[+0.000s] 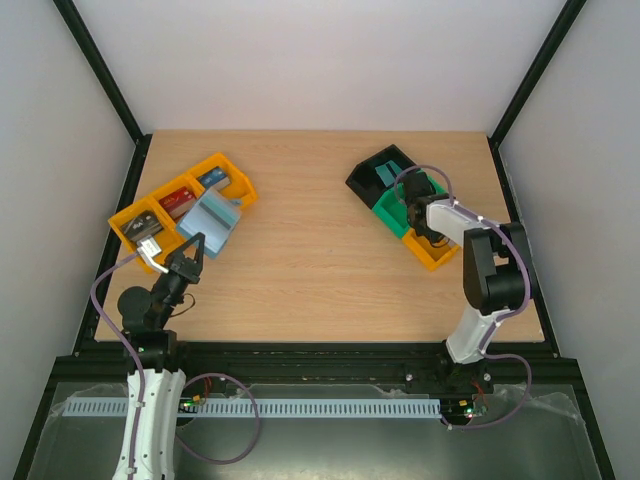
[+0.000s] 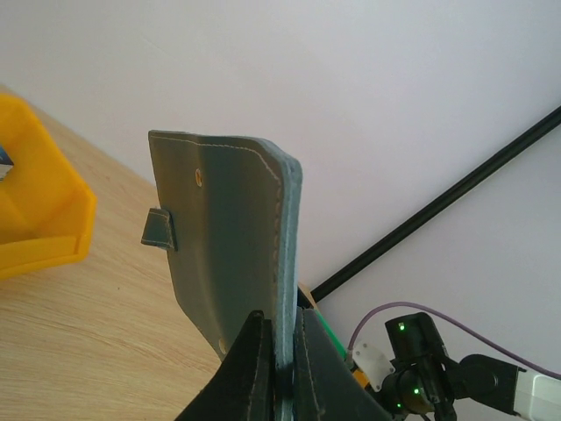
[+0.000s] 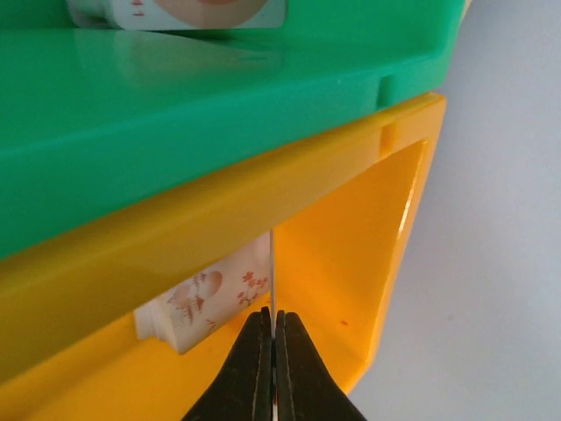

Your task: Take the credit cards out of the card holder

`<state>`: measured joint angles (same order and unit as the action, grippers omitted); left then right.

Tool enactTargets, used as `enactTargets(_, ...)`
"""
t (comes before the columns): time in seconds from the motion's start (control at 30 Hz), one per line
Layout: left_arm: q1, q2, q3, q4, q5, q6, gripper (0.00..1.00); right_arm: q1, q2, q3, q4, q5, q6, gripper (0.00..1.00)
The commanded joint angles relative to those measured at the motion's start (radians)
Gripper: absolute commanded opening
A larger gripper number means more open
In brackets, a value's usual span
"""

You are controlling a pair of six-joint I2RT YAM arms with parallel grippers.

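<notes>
while left pincer clamps upright card holder by bottom edge, right pincer pinches thin card edge-on.

**Quick rundown of the tabletop**

It's a light wood-grain table with a black frame around the edges. Only two groups of stuff are actually sitting on it. Over at the left rear there's a cluster of orange trays, packed side by side on a diagonal. At the right rear, a black tray, a green tray and another orange tray run in a slanted row, touching.
</notes>
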<state>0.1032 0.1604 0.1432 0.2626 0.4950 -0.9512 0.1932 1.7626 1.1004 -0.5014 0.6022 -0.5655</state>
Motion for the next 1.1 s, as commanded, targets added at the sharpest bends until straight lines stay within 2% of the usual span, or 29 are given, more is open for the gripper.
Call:
enactTargets(0.0,0.006,-0.005,-0.009,0.044,-0.006,-0.009,0.02,-0.012,0.018,-0.016,0.079,0.090,-0.068,0.02)
enactTargets(0.17,0.007,0.002,-0.012,0.040,-0.012,-0.010,0.02,-0.012,0.016,-0.052,0.135,0.091,-0.098,0.02)
enactTargets(0.43,0.009,0.005,-0.012,0.043,-0.013,-0.010,0.02,-0.012,0.042,-0.074,0.176,0.099,-0.114,0.19)
enactTargets(0.53,0.010,0.005,-0.013,0.045,-0.012,-0.012,0.02,-0.012,0.031,-0.067,0.158,0.093,-0.100,0.33)
enactTargets(0.63,0.011,0.004,-0.013,0.047,-0.011,-0.014,0.02,-0.012,0.009,-0.051,0.115,0.035,-0.070,0.60)
enactTargets(0.77,0.012,0.004,-0.013,0.047,-0.010,-0.014,0.02,-0.012,-0.005,-0.067,0.127,0.038,-0.069,0.73)
enactTargets(0.93,0.013,0.003,-0.013,0.049,-0.009,-0.013,0.02,-0.011,-0.023,-0.034,0.118,0.047,-0.030,0.75)
enactTargets(1.07,0.013,0.003,-0.013,0.049,-0.010,-0.014,0.02,-0.011,-0.090,0.059,0.069,-0.105,0.091,0.75)
